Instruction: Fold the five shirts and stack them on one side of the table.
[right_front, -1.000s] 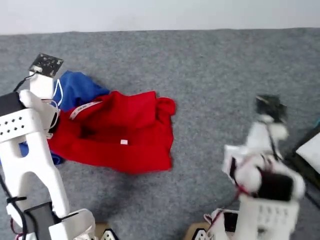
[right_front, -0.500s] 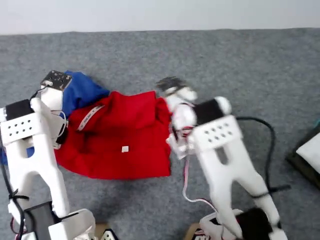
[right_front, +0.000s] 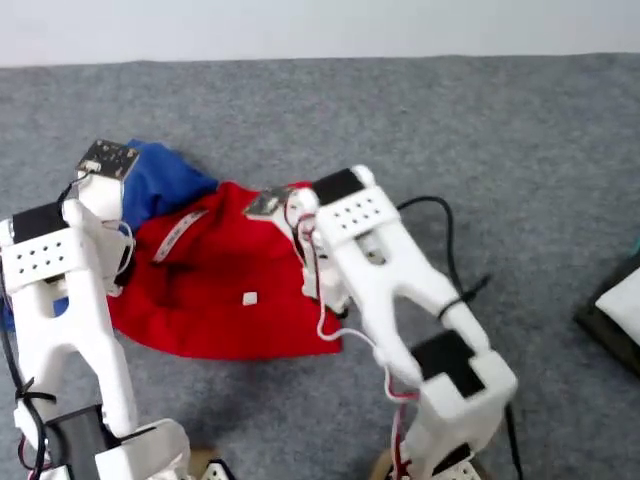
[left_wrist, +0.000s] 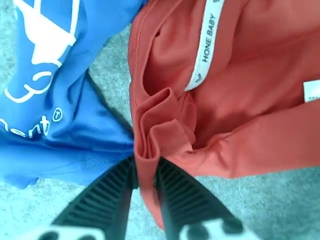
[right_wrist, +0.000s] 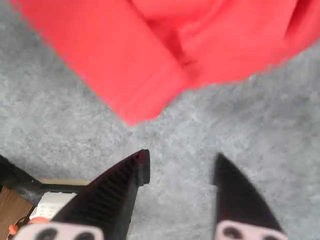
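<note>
Partly beneath red shirt (right_front: 230, 290), blue shirt (right_front: 160, 180).

Grey felt table cover (right_front: 480, 130) below a white wall (right_front: 320, 30)
The wall runs along the far edge; at the right edge lies a dark shirt under a white one (right_front: 622, 296); bare wood (right_front: 386, 464) shows at the near edge.

Red shirt (right_wrist: 210, 45) beyond parted jaws
</note>
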